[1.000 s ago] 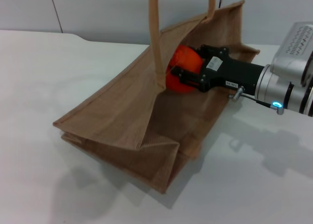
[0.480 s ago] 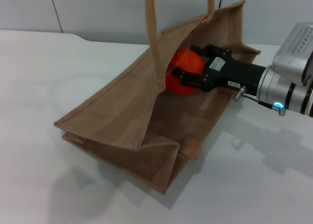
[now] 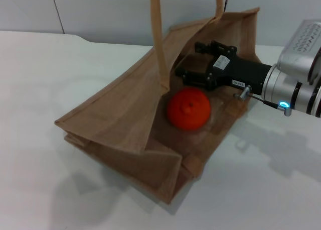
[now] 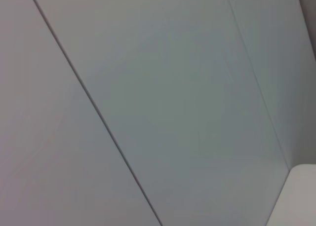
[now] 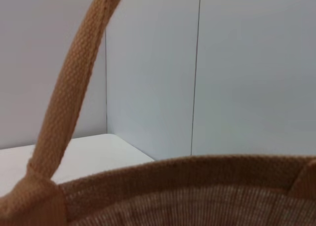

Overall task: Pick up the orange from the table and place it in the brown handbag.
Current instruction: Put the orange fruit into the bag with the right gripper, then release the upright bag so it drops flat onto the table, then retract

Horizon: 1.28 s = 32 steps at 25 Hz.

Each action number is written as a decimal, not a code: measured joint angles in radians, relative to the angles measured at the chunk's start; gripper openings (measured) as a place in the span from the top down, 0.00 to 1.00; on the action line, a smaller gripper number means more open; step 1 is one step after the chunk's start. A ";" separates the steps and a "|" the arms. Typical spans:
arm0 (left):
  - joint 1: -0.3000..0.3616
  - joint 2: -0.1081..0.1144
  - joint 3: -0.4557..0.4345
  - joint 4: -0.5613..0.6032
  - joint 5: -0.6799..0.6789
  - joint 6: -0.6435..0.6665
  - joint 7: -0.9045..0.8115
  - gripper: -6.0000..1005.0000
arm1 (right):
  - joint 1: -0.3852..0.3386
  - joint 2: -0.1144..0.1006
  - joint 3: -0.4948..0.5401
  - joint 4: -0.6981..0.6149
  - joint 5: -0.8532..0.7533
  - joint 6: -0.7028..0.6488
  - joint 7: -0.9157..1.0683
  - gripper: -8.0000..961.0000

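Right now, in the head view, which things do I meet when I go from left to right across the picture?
Bare table → brown handbag → orange inside it → right gripper, fingers open → its silver wrist.

Right arm reaches in from the right, wrist roughly level, right gripper (image 3: 193, 62) with fingers spread apart, gripping nothing. Left arm out of sight.

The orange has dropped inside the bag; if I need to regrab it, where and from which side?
Grip the orange across its round middle, coming in through the brown handbag's open mouth from the right gripper's side. The near wall and handle block the other side. The right gripper's jaws are open just above the orange.
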 joint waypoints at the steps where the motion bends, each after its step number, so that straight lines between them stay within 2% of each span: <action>1: 0.000 0.000 0.000 0.000 0.000 0.000 0.000 0.88 | 0.001 0.000 0.001 0.000 0.000 0.000 -0.001 0.13; 7: 0.008 0.000 -0.005 0.002 0.001 0.000 0.000 0.88 | 0.000 0.000 0.002 0.000 0.000 -0.015 0.003 0.10; 11: 0.050 0.001 -0.019 0.004 0.009 0.025 0.001 0.88 | -0.019 -0.005 0.016 -0.005 0.000 -0.031 0.005 0.08; 15: 0.101 0.001 -0.048 -0.004 0.002 0.060 0.020 0.88 | -0.080 -0.026 0.095 0.009 0.000 -0.022 0.009 0.09; 18: 0.109 0.001 -0.048 -0.004 0.001 0.066 0.032 0.88 | -0.123 -0.048 0.132 0.030 0.000 -0.011 0.026 0.09; 21: 0.121 0.000 -0.047 -0.005 0.000 0.086 0.036 0.88 | -0.141 -0.062 0.146 0.036 0.000 -0.008 0.040 0.09; 24: 0.136 -0.001 -0.043 -0.016 0.000 0.112 0.035 0.82 | -0.146 -0.069 0.156 0.033 0.000 -0.012 0.044 0.09; 32: 0.181 -0.001 -0.042 -0.111 -0.047 0.204 0.030 0.48 | -0.199 -0.089 0.230 0.038 -0.002 -0.013 0.040 0.09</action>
